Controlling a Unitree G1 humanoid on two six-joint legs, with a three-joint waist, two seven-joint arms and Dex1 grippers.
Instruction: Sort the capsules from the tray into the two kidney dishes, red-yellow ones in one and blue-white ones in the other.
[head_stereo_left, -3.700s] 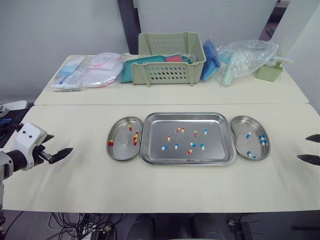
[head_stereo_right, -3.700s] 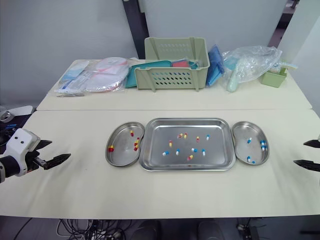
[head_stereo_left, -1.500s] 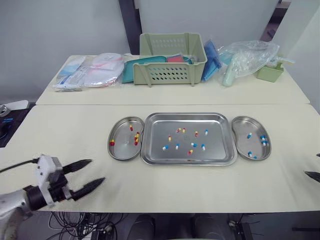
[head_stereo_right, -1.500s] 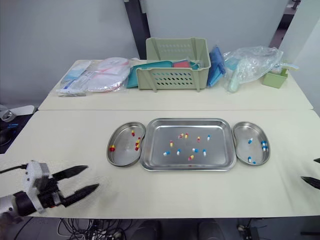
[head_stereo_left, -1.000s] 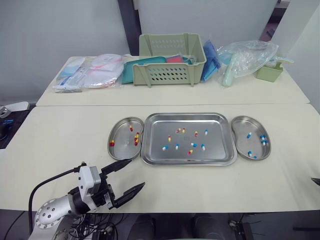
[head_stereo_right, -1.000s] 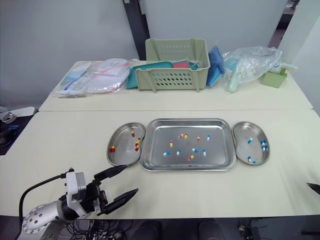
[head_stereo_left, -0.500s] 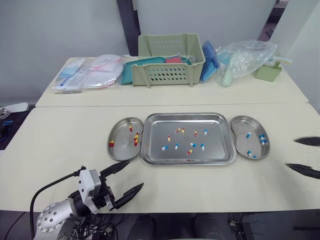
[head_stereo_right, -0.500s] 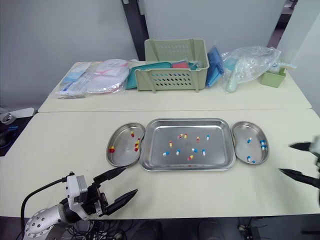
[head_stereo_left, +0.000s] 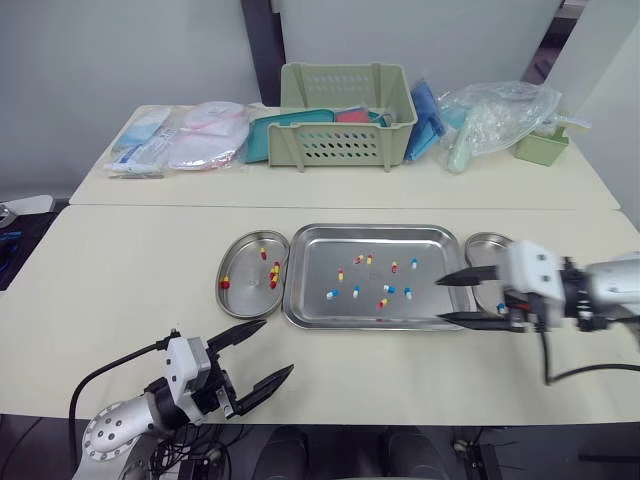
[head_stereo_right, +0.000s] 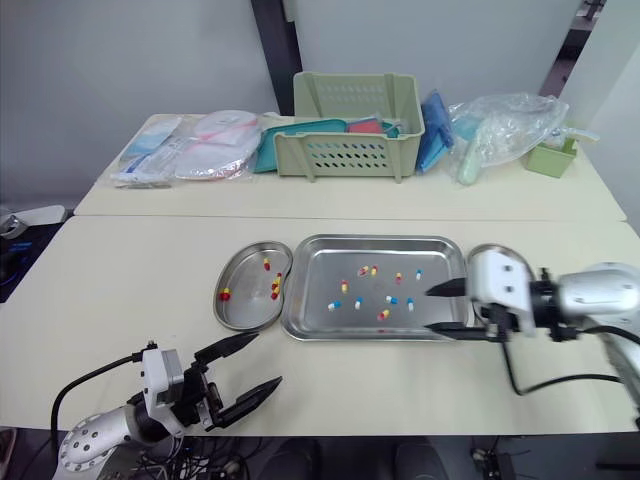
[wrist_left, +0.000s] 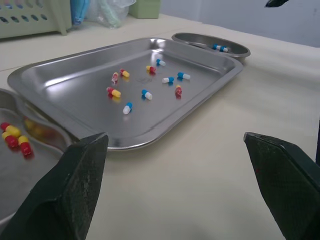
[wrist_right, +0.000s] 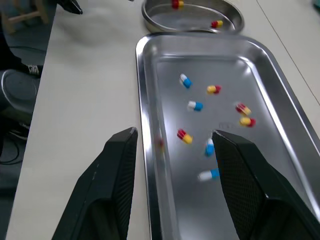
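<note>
The right claw is hovering with its fingers half open over the corner of the tray nearest to it, and the loose capsules are lying just ahead of its tips. The step in hand is probably picking a blue-white capsule, since the right kidney dish holding that colour is sitting directly behind this claw. To do it well, the claw should be coming down clear of the rim, straddling that one capsule and narrowing before touching. A red-yellow capsule is lying close beside it and could get nudged or pinched along. A light squeeze is likely enough, as so smooth a thing may roll or squirt away on steel. The left claw is gaping wide, empty, low over the bench, with the left kidney dish of red-yellow capsules beyond its tips. The right wrist view is giving the gaps between neighbouring capsules plainly, while the head views are giving the dishes' layout, the right one partly hidden by the claw.
</note>
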